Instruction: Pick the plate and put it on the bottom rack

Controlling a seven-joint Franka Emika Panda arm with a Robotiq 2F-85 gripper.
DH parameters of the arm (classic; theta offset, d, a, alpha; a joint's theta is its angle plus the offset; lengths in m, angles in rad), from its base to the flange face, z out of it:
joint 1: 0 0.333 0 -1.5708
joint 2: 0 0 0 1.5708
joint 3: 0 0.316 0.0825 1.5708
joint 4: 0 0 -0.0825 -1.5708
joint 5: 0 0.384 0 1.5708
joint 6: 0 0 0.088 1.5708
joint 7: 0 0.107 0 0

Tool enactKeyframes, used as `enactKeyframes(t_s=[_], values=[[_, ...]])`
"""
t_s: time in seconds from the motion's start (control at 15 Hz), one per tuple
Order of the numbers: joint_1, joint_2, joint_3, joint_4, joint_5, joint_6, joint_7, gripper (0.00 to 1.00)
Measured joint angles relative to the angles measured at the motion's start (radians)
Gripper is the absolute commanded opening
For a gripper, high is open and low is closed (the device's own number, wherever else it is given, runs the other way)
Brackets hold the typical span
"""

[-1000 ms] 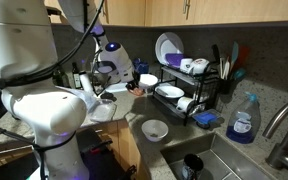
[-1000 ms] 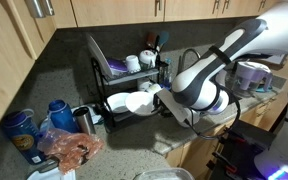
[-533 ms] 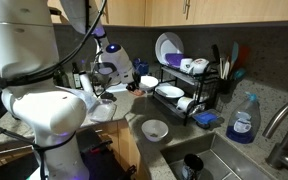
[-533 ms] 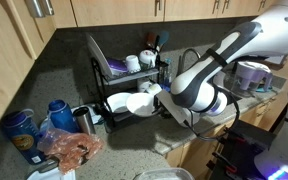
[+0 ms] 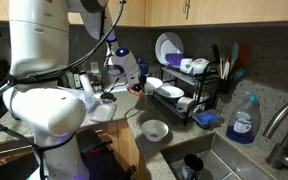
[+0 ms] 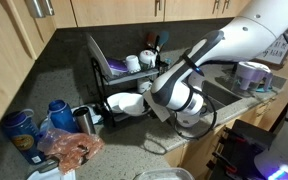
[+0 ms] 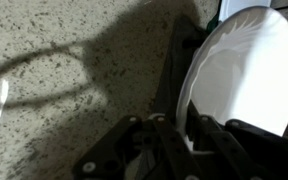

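Gripper (image 7: 187, 112) looks clamped on the rim of the plate (image 7: 239, 70), which hangs just beside the bottom rack (image 6: 105, 115) (likely ceramic: stiff, slick, fairly heavy, chippable), so I'd want a deep rim pinch and a gentle set-down.

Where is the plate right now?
In an exterior view, the plate is in the air just outside the black dish rack, beside the bottom rack, with the gripper holding its edge nearest the arm.
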Motion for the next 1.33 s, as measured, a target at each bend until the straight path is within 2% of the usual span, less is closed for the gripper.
enactKeyframes(t_s=[0.47,1.33], values=[[-0.015,0.156,-0.050,0.173,0.000,0.000,0.000,0.02],[-0.037,0.310,-0.088,0.380,0.005,0.000,0.000,0.02]])
